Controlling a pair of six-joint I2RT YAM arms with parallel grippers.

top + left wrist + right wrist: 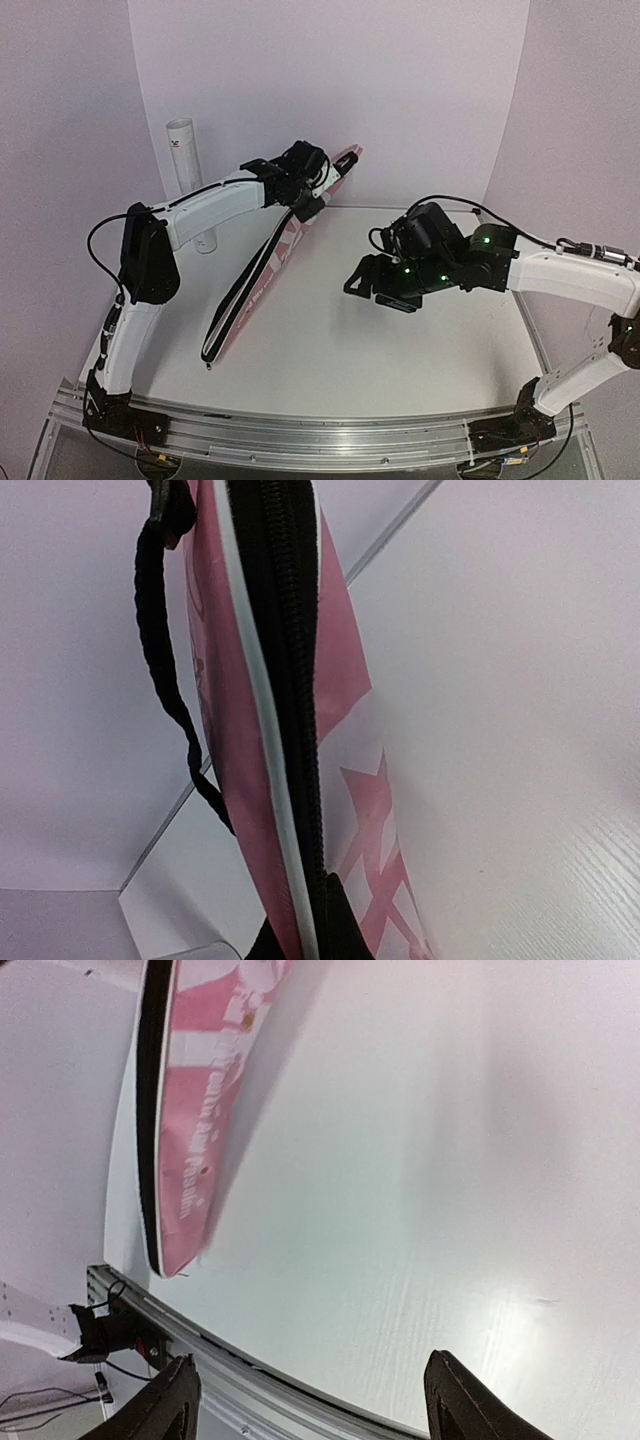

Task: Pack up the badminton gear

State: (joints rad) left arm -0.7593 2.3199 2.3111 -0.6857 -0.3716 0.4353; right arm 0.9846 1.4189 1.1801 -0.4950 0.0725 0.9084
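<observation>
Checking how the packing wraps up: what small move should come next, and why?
Probably the left gripper should lower the pink bag flat onto the table: it holds the bag's far end raised, the near end rests on the table, the zipper looks closed, and the right gripper hangs open and empty.

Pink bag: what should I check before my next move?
1. Left end effector shut on pink bag's raised end: ok.
2. Right end effector open, empty: ok.
3. Zipper open for loading: not ok; visible stretch looks closed.
4. Bag's low end on table: looks ok.
5. Rackets, shuttlecocks located: cannot tell; white tube at back left may or may not hold shuttlecocks, no rackets in view.
</observation>
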